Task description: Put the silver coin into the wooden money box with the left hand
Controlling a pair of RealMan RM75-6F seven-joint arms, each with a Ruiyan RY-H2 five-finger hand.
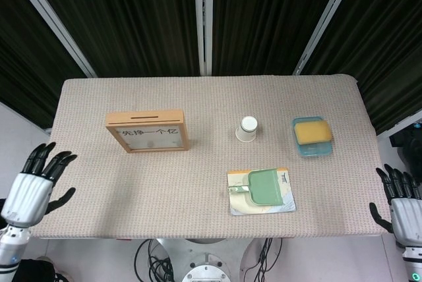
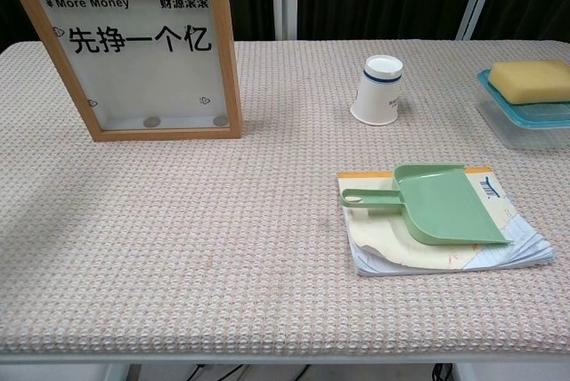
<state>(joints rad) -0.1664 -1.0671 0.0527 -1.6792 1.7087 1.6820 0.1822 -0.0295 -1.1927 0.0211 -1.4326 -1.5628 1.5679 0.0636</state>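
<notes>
The wooden money box (image 1: 148,130) (image 2: 142,52) stands upright on the left half of the table, its slot on top. Behind its clear front, two silver coins lie at the bottom, one coin (image 2: 152,121) left of the other coin (image 2: 220,120). My left hand (image 1: 34,183) hangs off the table's left front corner, fingers spread, holding nothing. My right hand (image 1: 401,201) sits past the right front corner, fingers apart and empty. Neither hand shows in the chest view.
A white paper cup (image 1: 248,128) (image 2: 378,89) stands mid-table. A green dustpan (image 1: 264,186) (image 2: 436,203) lies on a booklet (image 1: 241,203) at the front right. A yellow sponge (image 1: 312,130) rests in a blue tray (image 1: 314,148) on the right.
</notes>
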